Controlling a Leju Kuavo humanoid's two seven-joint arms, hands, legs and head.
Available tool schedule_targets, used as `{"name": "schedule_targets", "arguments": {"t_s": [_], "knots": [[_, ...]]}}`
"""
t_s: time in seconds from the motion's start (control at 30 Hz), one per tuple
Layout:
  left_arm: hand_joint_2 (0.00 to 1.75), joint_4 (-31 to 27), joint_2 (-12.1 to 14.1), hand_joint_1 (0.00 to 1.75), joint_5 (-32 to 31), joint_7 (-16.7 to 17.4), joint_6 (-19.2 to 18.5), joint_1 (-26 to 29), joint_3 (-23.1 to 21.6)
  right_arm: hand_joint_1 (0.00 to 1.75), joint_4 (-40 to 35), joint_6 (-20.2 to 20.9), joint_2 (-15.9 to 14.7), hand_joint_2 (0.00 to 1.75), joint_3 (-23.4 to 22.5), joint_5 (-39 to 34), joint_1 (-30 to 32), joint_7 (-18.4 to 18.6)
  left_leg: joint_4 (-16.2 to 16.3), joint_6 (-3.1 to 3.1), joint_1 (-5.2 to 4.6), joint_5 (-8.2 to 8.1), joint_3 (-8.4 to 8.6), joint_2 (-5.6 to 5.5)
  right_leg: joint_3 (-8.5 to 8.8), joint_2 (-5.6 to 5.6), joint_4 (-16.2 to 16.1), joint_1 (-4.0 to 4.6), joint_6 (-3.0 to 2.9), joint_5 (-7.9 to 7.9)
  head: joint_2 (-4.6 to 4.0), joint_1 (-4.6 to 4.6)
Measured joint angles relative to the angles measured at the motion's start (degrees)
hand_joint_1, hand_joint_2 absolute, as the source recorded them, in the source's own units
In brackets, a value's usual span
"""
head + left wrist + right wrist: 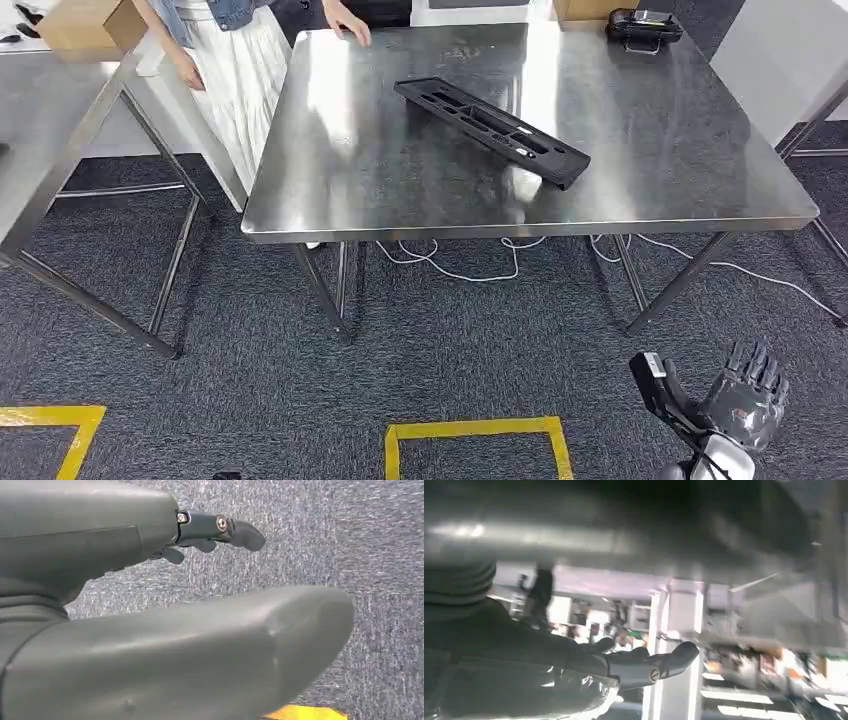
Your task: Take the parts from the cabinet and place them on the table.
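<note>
Lying flat and diagonal on the steel bench (400,190), a long black part (490,131) with moulded recesses is well apart from the right hand (735,405), which hangs low over the carpet with fingers spread, holding nothing. The left hand (150,645) is over the carpet too, its fingers (220,530) extended and empty.

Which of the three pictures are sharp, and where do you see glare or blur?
Head view: sharp; bright glare patches on the steel table beside the long black plastic tray. Left wrist view: the grey left hand is very close and soft, while the grey carpet is streaked. Right wrist view: strongly blurred and dark above; the right hand is just recognisable.
</note>
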Motion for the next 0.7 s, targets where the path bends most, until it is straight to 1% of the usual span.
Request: {"name": "schedule_targets", "arguments": {"t_s": [0.03,0.07,0.1,0.13,0.17,0.2,0.23,0.27,0.3,0.33,0.37,0.4,0.43,0.47,0.5,0.53,0.57,0.6,0.63,0.67,0.7], "knots": [[0.0,-0.13,0.35,0.0,-0.02,-0.05,0.04,-0.08,0.11,0.0,0.76,0.02,0.44,1.75,-0.34,0.0,0.0,-0.18,-2.11,1.28,-0.26,-1.21,0.89,0.06,-0.07,-0.03,0.0,-0.49,0.13,0.16,0.0,0.2],[0.0,-0.15,0.53,0.0,-0.02,-0.07,0.07,-0.07,0.33,0.0,1.68,0.02,0.86,1.75,-0.62,0.0,-0.17,-0.26,-3.0,1.44,-0.28,-1.47,1.7,0.55,-0.18,0.01,-0.15,0.33,0.55,0.46,0.0,0.53],[0.0,-0.13,0.33,0.0,0.0,-0.11,0.07,-0.04,0.37,0.0,2.47,0.13,0.58,1.75,-1.02,0.0,-0.32,-0.41,-3.01,1.18,-0.28,-1.24,1.5,0.94,-0.06,-0.07,-0.36,0.08,0.65,0.69,0.0,0.48],[0.0,-0.13,0.44,0.0,0.68,-0.31,0.15,-0.05,0.4,0.0,6.78,1.95,0.7,1.75,-2.08,-0.22,-1.06,-1.29,-3.08,0.71,-0.77,-0.42,1.5,0.65,0.04,-0.15,-0.74,-0.72,1.51,1.22,0.0,0.2],[0.0,-0.13,0.55,0.0,1.16,-0.35,0.15,-0.05,0.37,0.0,10.3,3.11,0.62,1.75,-2.94,-0.57,-1.34,-1.88,-3.54,0.77,-1.06,0.14,1.54,0.48,0.18,-0.16,-1.18,-0.86,1.81,1.78,0.0,0.18],[0.0,-0.13,0.68,0.0,1.18,-0.44,0.11,-0.05,0.35,0.0,13.37,3.71,0.7,1.75,-3.93,-1.11,-0.76,-2.79,-5.63,1.75,-1.13,1.6,1.88,0.55,0.63,-0.21,-2.44,-0.25,2.22,2.67,0.0,0.18],[0.0,-0.13,0.57,0.0,1.16,-0.52,-0.02,-0.16,0.31,0.0,15.68,4.35,0.77,1.75,-4.89,-1.69,-0.25,-3.74,-8.04,1.57,-0.2,3.48,2.66,0.83,0.17,-0.36,-1.93,-0.1,1.85,1.94,0.0,0.24],[0.0,-0.11,0.55,0.0,1.07,-0.57,-0.11,-0.2,0.29,0.0,17.61,4.85,0.66,1.75,-5.87,-2.38,0.04,-4.94,-9.1,2.32,-0.29,4.59,1.98,0.5,-1.15,-0.05,-0.39,-0.01,1.28,-0.6,0.0,0.35],[0.0,-0.11,0.57,0.0,0.98,-0.57,-0.18,-0.23,0.29,0.0,19.16,5.8,0.68,1.75,-6.65,-2.82,0.15,-5.64,-9.04,2.41,-0.1,5.46,1.21,0.6,-2.44,0.09,2.89,-0.21,0.75,-3.58,0.0,0.39],[0.0,-0.11,0.57,0.0,0.72,-0.55,-0.2,-0.25,0.29,0.0,20.65,7.64,0.62,1.75,-7.33,-3.5,0.24,-6.41,-9.01,1.7,0.03,6.05,0.44,0.7,-3.5,0.1,6.85,-0.37,0.68,-6.05,0.0,0.44],[0.0,-0.09,0.52,0.0,0.39,-0.46,-0.26,-0.25,0.22,0.0,22.26,9.75,0.51,1.75,-8.27,-4.33,0.61,-7.09,-8.98,1.28,0.11,6.69,-0.47,0.78,-4.65,0.09,11.4,-0.79,1.14,-7.82,0.0,0.44],[0.0,-0.09,0.5,0.0,0.13,-0.35,-0.35,-0.25,0.18,0.0,23.38,11.31,0.64,1.75,-9.03,-4.93,1.16,-7.98,-8.8,0.75,0.36,7.3,-1.39,0.79,-4.94,0.09,14.14,-1.07,2.12,-7.94,0.0,0.42],[0.0,-0.07,0.46,0.0,-0.18,-0.29,-0.39,-0.24,0.02,0.0,24.45,12.95,0.75,1.75,-9.6,-5.66,1.66,-9.21,-8.39,0.1,0.71,7.77,-2.41,0.84,-3.94,0.08,14.19,-1.46,3.42,-6.71,0.0,0.42],[0.0,-0.07,0.44,0.0,-0.29,-0.24,-0.44,-0.29,-0.22,0.0,25.28,14.06,0.81,1.75,-10.17,-6.39,2.04,-10.08,-7.72,-0.47,1.14,8.13,-3.52,0.93,-1.97,0.06,12.06,-1.97,4.79,-4.87,0.0,0.44],[0.0,-0.07,0.42,0.0,-0.51,-0.24,-0.55,-0.41,-0.48,0.0,25.91,14.45,0.92,1.75,-10.87,-6.95,2.38,-10.63,-6.55,-0.93,1.61,8.35,-4.95,1.03,1.12,-0.01,7.95,-2.67,6.13,-3.21,0.0,0.42],[0.0,-0.09,0.46,0.0,-0.66,-0.24,-0.57,-0.58,-0.63,0.0,26.41,14.67,1.12,1.75,-11.44,-7.26,2.49,-10.91,-4.99,-1.47,1.87,8.39,-6.37,1.12,4.46,-0.15,3.2,-3.5,7.02,-3.2,0.0,0.53],[0.0,-0.29,1.03,0.0,-0.7,-0.2,-0.57,-0.69,-0.7,0.0,27.09,14.75,1.8,1.75,-11.85,-7.41,2.28,-11.15,-3.44,-2.26,1.31,8.26,-8.05,1.18,6.87,0.01,-0.27,-2.68,7.16,-6.22,0.0,1.02],[0.0,-0.2,0.79,0.0,-0.72,-0.11,-0.57,-0.72,-0.76,0.0,27.22,14.78,1.2,1.75,-12.22,-7.58,2.63,-11.17,-2.66,-2.66,1.28,8.29,-8.58,1.19,5.29,0.68,1.65,-1.97,5.45,-5.68,0.0,0.59],[0.0,-0.2,0.9,0.0,-0.72,-0.18,-0.52,-0.73,-0.78,0.0,27.73,14.89,1.78,1.75,-12.46,-7.56,2.9,-11.3,-1.7,-2.77,1.32,8.33,-8.84,1.28,4.52,0.73,1.15,-2.96,4.38,-6.31,0.0,0.46],[0.0,-0.13,0.81,0.0,-0.72,-0.18,-0.55,-0.66,-0.81,0.0,28.01,15.04,1.45,0.0,-12.79,-7.56,3.21,-11.3,-1.87,-2.94,1.56,9.02,-9.05,1.18,4.14,0.69,1.8,-2.86,3.64,-6.1,0.0,-0.02],[0.0,-0.09,0.83,0.0,-0.81,-0.18,-0.55,-0.55,-0.81,0.0,28.36,15.83,1.73,0.0,-12.99,-7.72,3.37,-11.32,-2.13,-3.29,1.89,9.57,-9.08,1.14,3.4,0.51,2.14,-2.48,2.77,-5.67,0.0,-0.22]]}}
